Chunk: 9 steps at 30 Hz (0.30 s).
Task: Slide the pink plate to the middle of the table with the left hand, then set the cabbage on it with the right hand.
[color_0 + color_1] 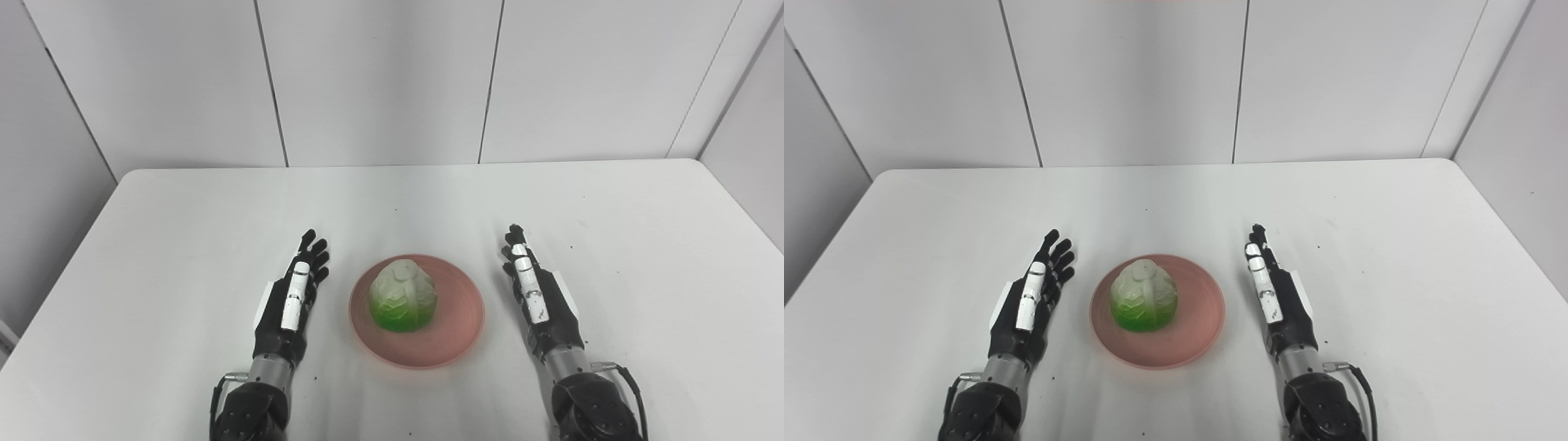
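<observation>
A pink plate lies on the white table, near its front middle. On the plate sits a cabbage, pale on top and bright green at its base. My left hand rests to the left of the plate, fingers stretched out and apart, holding nothing. To the right of the plate, my right hand stands edge-on with its fingers straight, also empty. Neither hand touches the plate or the cabbage.
Grey wall panels rise just behind the table's far edge. The table's left and right edges slant inward toward the back. A black cable loops beside my right wrist.
</observation>
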Tool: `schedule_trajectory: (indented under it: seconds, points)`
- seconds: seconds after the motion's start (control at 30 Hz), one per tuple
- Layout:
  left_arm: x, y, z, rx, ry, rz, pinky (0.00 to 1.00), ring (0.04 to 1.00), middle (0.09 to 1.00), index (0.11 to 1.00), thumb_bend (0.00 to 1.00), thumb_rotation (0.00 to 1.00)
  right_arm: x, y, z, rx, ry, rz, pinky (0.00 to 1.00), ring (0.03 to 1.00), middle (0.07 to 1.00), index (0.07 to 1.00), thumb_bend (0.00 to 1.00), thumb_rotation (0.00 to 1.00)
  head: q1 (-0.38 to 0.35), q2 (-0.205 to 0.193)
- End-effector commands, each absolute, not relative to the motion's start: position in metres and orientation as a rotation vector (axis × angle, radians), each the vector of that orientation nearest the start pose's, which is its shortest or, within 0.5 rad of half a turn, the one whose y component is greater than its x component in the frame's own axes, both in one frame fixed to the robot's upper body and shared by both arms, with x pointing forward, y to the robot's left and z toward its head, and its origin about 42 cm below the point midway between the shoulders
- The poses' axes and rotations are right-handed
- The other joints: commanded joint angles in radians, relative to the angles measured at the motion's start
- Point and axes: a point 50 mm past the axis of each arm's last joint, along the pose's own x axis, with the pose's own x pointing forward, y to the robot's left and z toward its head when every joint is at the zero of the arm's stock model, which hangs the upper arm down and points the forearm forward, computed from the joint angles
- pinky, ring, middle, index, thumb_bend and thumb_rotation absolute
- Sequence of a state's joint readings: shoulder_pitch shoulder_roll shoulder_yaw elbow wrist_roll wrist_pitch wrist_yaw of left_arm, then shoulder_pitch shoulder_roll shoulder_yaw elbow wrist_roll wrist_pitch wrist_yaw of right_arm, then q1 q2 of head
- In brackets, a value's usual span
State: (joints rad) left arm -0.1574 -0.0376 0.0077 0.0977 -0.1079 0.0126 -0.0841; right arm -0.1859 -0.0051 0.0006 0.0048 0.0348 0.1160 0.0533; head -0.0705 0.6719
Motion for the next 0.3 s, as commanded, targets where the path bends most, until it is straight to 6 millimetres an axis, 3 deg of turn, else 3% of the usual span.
schedule_trajectory:
  seconds: [0.0, 0.27]
  points:
    - [0.3384, 0.1821, 0.1151, -0.148, -0.044, -0.126, 0.97, 0.963, 0.958, 0.959, 0.42, 1.00, 0.3497, -0.1901, 0.1581, 0.027, -0.130, 0.104, 1.00, 1.000, 1.000, 1.000, 0.32, 1.00, 0.001, -0.001]
    - [0.3388, 0.1839, 0.1143, -0.130, -0.035, -0.140, 1.00, 0.978, 0.961, 0.963, 0.44, 1.00, 0.3494, -0.1912, 0.1580, -0.004, -0.122, 0.104, 1.00, 1.000, 1.000, 1.000, 0.37, 1.00, -0.001, -0.006]
